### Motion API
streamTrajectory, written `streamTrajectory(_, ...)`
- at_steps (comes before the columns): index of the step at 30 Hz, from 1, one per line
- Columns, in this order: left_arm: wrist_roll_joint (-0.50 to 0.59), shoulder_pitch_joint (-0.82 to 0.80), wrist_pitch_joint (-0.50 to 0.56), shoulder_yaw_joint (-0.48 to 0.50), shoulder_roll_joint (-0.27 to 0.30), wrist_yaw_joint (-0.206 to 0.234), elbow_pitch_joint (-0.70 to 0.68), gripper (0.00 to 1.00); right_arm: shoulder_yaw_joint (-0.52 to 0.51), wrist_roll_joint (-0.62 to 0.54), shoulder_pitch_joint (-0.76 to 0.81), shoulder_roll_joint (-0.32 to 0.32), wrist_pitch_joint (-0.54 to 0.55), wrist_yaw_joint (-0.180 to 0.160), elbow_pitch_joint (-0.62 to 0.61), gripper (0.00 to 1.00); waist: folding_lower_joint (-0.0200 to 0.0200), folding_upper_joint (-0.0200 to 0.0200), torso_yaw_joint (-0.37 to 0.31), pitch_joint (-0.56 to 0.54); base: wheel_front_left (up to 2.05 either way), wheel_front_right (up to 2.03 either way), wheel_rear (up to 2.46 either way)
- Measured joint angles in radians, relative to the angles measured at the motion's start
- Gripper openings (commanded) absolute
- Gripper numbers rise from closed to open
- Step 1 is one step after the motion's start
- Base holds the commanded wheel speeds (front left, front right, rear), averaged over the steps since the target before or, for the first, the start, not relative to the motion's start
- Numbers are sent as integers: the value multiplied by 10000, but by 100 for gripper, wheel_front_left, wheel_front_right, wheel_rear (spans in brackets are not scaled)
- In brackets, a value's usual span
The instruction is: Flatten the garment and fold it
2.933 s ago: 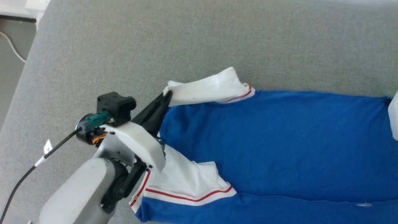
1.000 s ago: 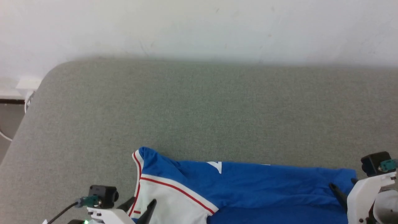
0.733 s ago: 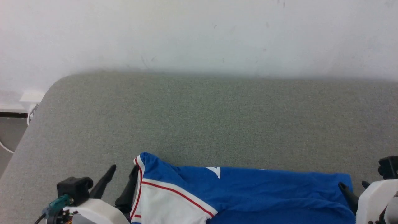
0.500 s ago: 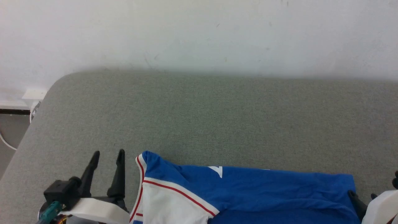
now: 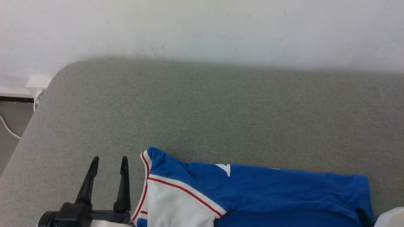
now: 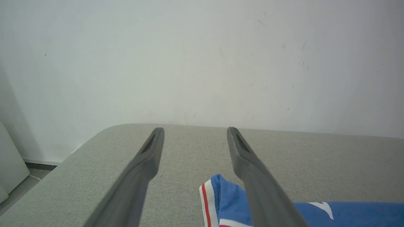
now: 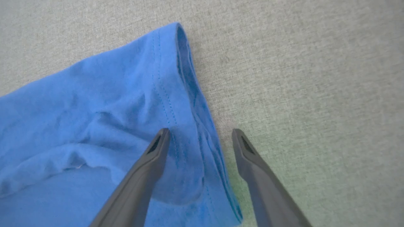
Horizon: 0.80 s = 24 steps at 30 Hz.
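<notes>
The garment [image 5: 268, 192] lies folded on the grey surface at the bottom of the head view: royal blue, with a white sleeve [image 5: 176, 208] edged in red and white at its left end. My left gripper [image 5: 109, 161] stands open just left of that end, clear of the cloth, fingers pointing away from me. In the left wrist view its fingers [image 6: 148, 151] are spread over bare surface, the garment's corner [image 6: 225, 198] beside the right one. My right gripper [image 7: 199, 132] is open above the blue hem [image 7: 189, 94], one finger over cloth, one over bare surface, holding nothing.
The grey padded surface [image 5: 221, 113] stretches far beyond the garment to a white wall [image 5: 202, 28]. Its rounded left edge drops to the floor, where a white cable [image 5: 8, 129] runs. A bit of white print [image 5: 224, 168] shows on the blue.
The left gripper has let go of the sleeve, drawn off to the left and turned upright, open. The right gripper is almost out of the head view. The camera tilted up earlier.
</notes>
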Motion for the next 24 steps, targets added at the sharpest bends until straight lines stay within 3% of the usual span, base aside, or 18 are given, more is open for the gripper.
streamTrajectory(4,823,-25,0,58,-58,-341,282,100,40,268,-228,-23,-144,-2,537,100,0,0,76,180,0,0,0)
streamTrajectory(9,1057,-218,0,102,-238,-512,476,100,566,945,-363,-320,-109,-79,907,100,-1,-1,161,419,0,0,0)
streamTrajectory(10,1058,-250,0,130,-255,-522,479,100,696,1154,-361,-426,-50,-82,930,86,0,0,184,454,0,0,0)
streamTrajectory(12,1066,-264,0,211,-282,-573,516,100,907,1336,-337,-568,-35,-86,947,0,0,-1,230,497,0,0,0)
streamTrajectory(18,1066,-263,0,481,-359,-740,669,100,1430,1551,-279,-504,-395,-75,949,0,0,0,261,385,0,0,0)
streamTrajectory(24,1068,-258,0,669,-437,-869,652,100,1022,1361,-247,-525,-922,4,1051,0,0,0,189,110,0,0,0)
